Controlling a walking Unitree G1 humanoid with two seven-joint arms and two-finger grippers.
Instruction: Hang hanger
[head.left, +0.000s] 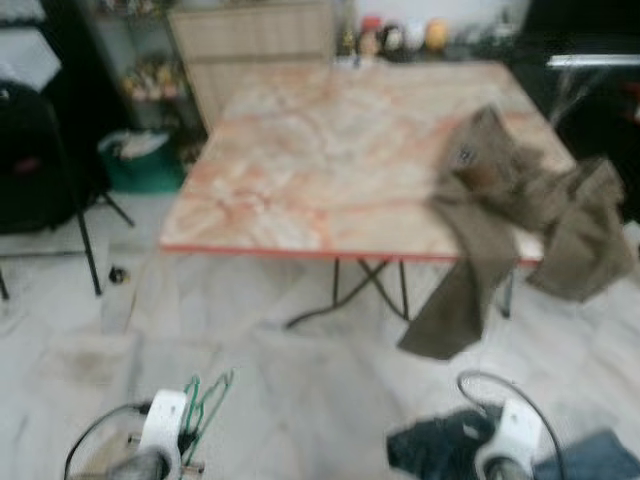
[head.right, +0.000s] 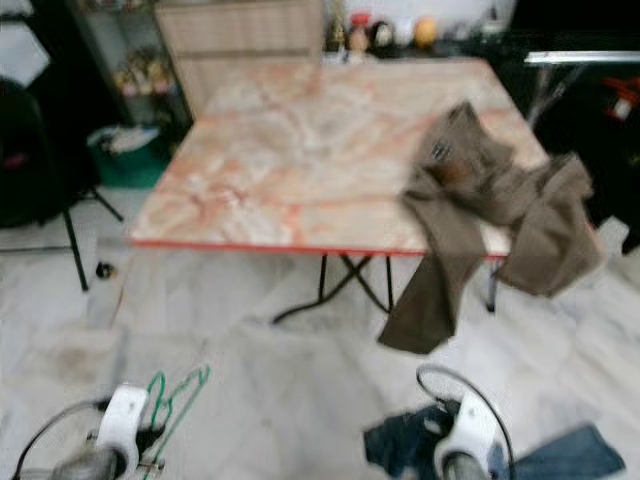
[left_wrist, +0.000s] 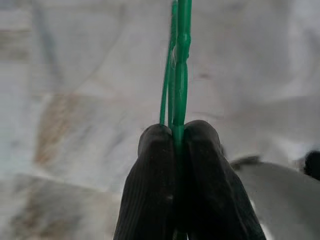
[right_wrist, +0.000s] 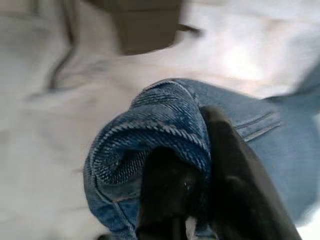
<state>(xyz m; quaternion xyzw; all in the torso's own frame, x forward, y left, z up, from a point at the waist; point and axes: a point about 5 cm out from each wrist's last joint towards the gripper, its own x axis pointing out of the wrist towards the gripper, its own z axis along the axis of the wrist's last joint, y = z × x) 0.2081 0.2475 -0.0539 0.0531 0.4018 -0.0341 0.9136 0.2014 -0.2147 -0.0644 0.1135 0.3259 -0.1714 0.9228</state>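
A thin green wire hanger (head.left: 205, 400) sticks up from my left gripper (left_wrist: 177, 137) at the lower left, and the black fingers (left_wrist: 152, 185) are shut on its wire. My right gripper (right_wrist: 197, 170) at the lower right is shut on a fold of blue denim jeans (right_wrist: 150, 130), which hang low in front of me (head.left: 440, 450). Both arms are held low above the pale floor.
A marble-patterned table (head.left: 330, 150) with a red edge stands ahead. Olive-brown trousers (head.left: 490, 210) drape over its right front corner and hang toward the floor. A black chair (head.left: 85, 235) and a green bin (head.left: 140, 160) are at the left. Small items stand beyond the far table edge.
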